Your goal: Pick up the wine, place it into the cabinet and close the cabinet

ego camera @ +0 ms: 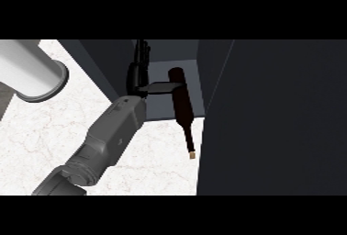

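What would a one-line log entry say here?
hand: left hand beside dark wine bottle | bottle: partly inside dark grey cabinet, neck out | door: open

One forearm (112, 137) is shown, cased in smooth grey shells that are split by darker seams and widen into a ribbed, ringed joint at the near end. A slim black robot hand (140, 69) is fitted at its far end.
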